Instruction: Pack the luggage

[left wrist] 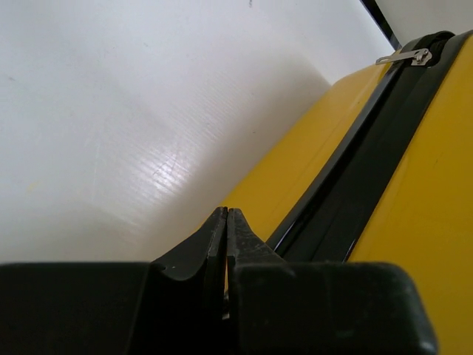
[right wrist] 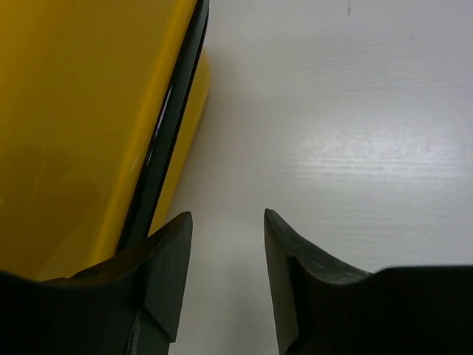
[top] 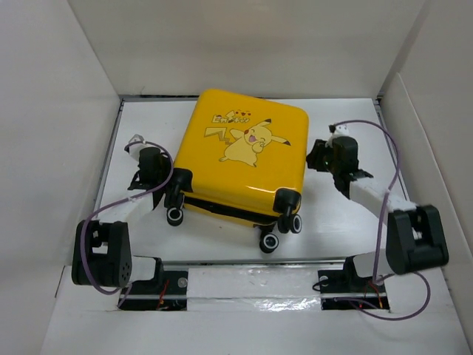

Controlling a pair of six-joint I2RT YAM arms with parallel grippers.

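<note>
The luggage [top: 240, 155] is a bright-yellow suitcase with a Pikachu print. It lies flat and closed in the middle of the white table, its black wheels [top: 270, 242] toward me. Its black zip seam [left wrist: 355, 185] runs along the side in the left wrist view, with a metal zip pull [left wrist: 405, 57] at the far end. My left gripper [top: 157, 164] sits beside the case's left side, shut with nothing between its fingers [left wrist: 226, 222]. My right gripper [top: 319, 157] sits just off the right side, open and empty [right wrist: 228, 216], next to the seam [right wrist: 168, 122].
White walls [top: 59, 111] enclose the table on the left, back and right. Purple cables [top: 384, 185] loop from both arms. The arm bases [top: 111, 259] stand at the near edge on a rail.
</note>
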